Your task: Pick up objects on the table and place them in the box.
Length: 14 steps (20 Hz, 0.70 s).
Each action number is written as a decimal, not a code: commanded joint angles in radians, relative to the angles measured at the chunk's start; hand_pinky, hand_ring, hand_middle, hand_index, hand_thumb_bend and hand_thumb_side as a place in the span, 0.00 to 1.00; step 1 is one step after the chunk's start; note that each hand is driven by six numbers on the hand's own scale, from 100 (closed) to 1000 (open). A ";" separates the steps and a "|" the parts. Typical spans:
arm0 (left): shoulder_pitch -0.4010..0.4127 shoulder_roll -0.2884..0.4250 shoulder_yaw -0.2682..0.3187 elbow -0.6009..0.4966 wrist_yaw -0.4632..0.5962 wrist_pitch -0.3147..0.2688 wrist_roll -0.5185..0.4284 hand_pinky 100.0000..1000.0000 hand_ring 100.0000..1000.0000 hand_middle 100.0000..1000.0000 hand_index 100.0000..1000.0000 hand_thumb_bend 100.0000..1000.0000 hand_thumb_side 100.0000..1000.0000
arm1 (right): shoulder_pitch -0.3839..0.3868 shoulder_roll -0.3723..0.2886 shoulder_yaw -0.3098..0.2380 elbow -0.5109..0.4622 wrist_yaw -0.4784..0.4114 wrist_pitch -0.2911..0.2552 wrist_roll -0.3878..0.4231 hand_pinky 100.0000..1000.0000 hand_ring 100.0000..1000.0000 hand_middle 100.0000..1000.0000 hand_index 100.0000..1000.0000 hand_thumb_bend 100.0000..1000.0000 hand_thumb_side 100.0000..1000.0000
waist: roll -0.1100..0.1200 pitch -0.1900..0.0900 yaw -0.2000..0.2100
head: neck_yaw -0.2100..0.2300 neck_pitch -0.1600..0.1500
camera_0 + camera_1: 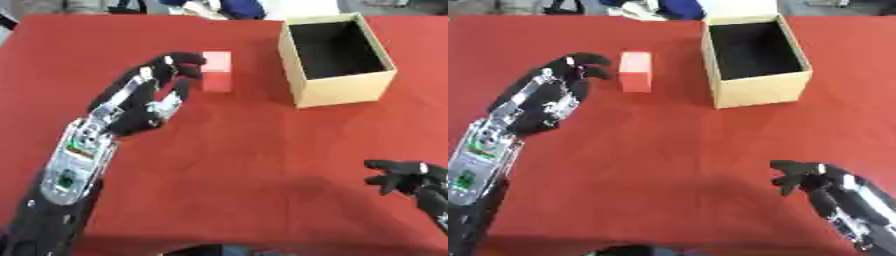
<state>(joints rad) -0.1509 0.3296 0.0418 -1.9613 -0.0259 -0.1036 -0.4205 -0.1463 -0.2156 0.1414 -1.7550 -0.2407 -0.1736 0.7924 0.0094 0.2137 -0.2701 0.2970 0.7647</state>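
Red block [635,71] sits on the surface [675,150], left of the box [754,92] and clear of it. It's a small rectangular piece, upright on its base, lighter pink top face, darker red front face. Long axis runs roughly away from the robot toward the far edge, near parallel to the box's left wall. Not tilted as far as I can see.

Box is tan cardboard, open top, dark inside, nothing visible in it. It stands at the far right of the red surface, slightly askew.

Left hand [549,97] is just left of the block, arm coming in from the lower left. Fingers are spread and gently curved, tips [592,62] pointing toward the block's left side. In the right eye view there's a visible gap between fingertips and block; in the left eye view they look nearly touching. Not gripping anything.

Right hand [407,177] is low at the lower right corner, well away from block and box, hovering or resting near the surface, can't tell which. Fingers relaxed, partly bent, pointing left, holding nothing.

Some blue and white items [219,7] lie past the far edge, can't make them out.
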 commanded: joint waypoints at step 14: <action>-0.100 0.147 0.004 -0.015 0.021 -0.057 0.030 1.00 0.90 0.92 0.95 0.00 0.34 | -0.002 -0.008 -0.007 -0.008 0.003 0.003 -0.001 0.82 0.93 0.52 0.79 0.00 0.51 | 0.006 -0.018 0.003 | -0.010 0.004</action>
<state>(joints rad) -0.2355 0.4323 0.0413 -1.9618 -0.0117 -0.1503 -0.3936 -0.1429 -0.2156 0.1414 -1.7543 -0.2398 -0.1727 0.7931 0.0165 0.2120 -0.2680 0.2911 0.7647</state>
